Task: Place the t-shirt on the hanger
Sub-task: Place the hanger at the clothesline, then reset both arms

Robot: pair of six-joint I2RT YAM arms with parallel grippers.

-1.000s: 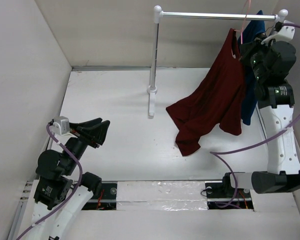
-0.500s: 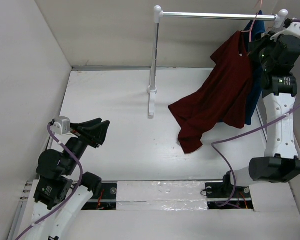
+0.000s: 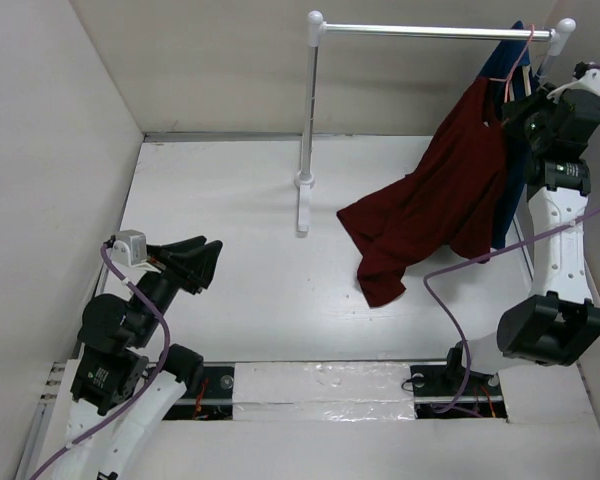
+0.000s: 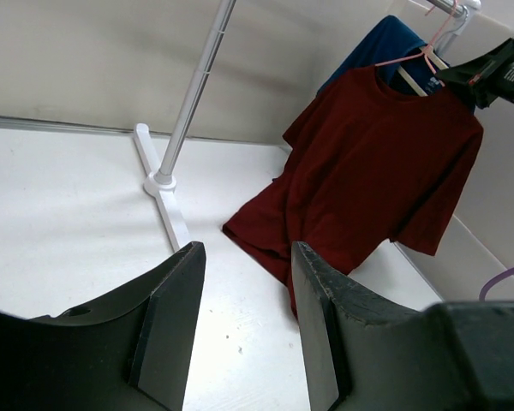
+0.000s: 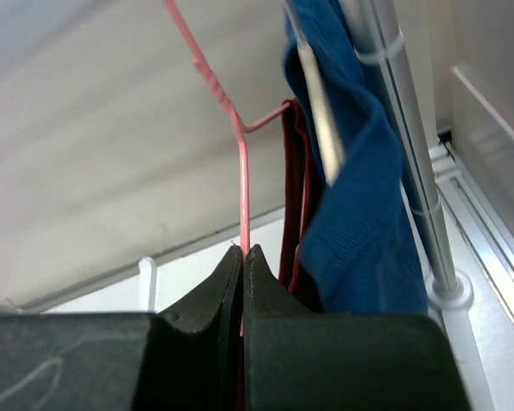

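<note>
Since 1 s ago right tool (image 5: 242, 253) has lowered hanger (image 5: 242, 171) + t-shirt (image 3: 440, 210) toward right end of rail (image 3: 430, 32). Near: left tool (image 4: 244, 253) spread, holding nothing. Mid: shirt hem appears to rest on desk (image 3: 210, 200). Far: right tool clenched on hanger wire under the hook. Risks: thin wire pivots in pinch, hook snags blue garment (image 5: 351, 171), hem drag pulls shirt off.

Open tabletop (image 3: 220, 230) beside rack post (image 3: 309, 100), t-shirt (image 3: 450, 190)

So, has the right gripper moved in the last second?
Yes. The right gripper, shut on the hanger, has shifted rightward, toward the right end of the rail.
</note>
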